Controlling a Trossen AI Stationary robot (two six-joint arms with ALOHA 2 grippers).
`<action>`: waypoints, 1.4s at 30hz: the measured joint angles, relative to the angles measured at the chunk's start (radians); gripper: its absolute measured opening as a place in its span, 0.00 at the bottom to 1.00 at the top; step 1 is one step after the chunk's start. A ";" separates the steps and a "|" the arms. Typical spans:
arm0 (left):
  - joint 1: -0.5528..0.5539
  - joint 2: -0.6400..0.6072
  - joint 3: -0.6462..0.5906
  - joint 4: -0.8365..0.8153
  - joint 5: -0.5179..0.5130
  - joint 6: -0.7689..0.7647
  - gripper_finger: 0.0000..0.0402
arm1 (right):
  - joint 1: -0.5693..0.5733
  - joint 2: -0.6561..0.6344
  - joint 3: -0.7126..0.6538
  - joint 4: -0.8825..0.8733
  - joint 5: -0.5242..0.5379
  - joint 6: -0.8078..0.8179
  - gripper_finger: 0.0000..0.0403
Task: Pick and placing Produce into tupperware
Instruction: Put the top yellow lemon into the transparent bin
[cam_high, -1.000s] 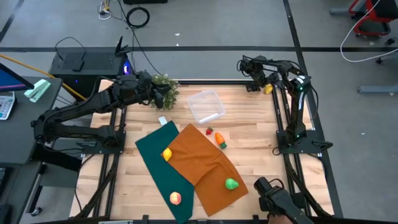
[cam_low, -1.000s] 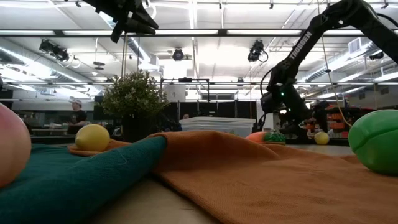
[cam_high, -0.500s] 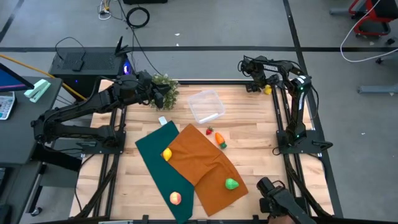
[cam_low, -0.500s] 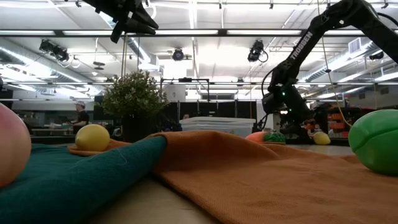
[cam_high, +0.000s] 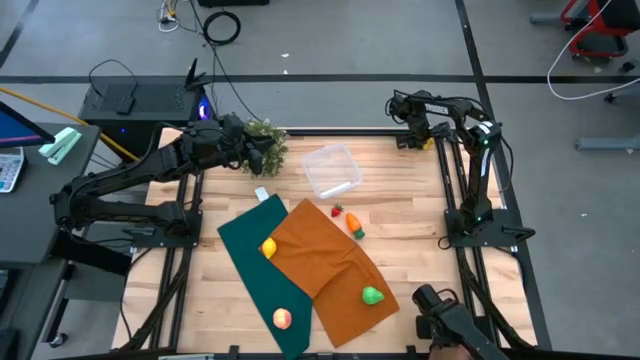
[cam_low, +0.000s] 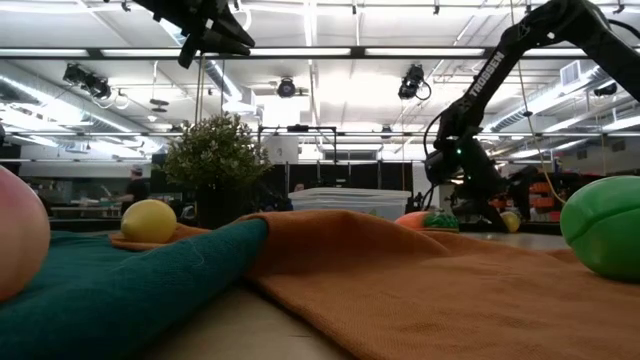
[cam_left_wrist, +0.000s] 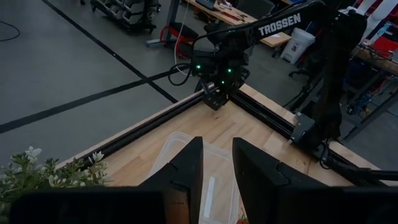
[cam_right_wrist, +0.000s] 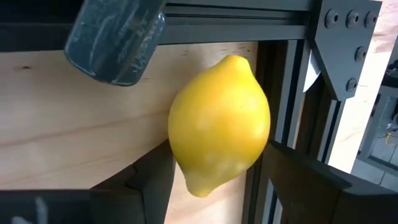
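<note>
Cloths, orange (cam_high: 328, 265) and green (cam_high: 260, 262), cover the wooden surface (cam_high: 400, 215); right tool (cam_right_wrist: 214, 177) spreads around a lemon (cam_right_wrist: 219, 132); left tool (cam_left_wrist: 216, 163), parted, empty.

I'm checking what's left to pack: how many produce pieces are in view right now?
6: a lemon between the right gripper's fingers at the far right corner, a strawberry and carrot beside the orange cloth, a green piece and a yellow piece on it, a peach on the green cloth.
</note>
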 joint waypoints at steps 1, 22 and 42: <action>0.000 0.000 0.000 0.000 0.000 0.000 0.23 | 0.000 0.000 0.000 0.002 0.001 0.007 0.53; 0.000 0.000 0.000 0.000 0.000 -0.001 0.24 | -0.018 -0.001 0.006 0.034 -0.023 -0.018 0.38; 0.000 0.000 0.000 0.000 0.000 0.006 0.24 | -0.007 0.005 0.007 0.051 -0.021 -0.045 0.29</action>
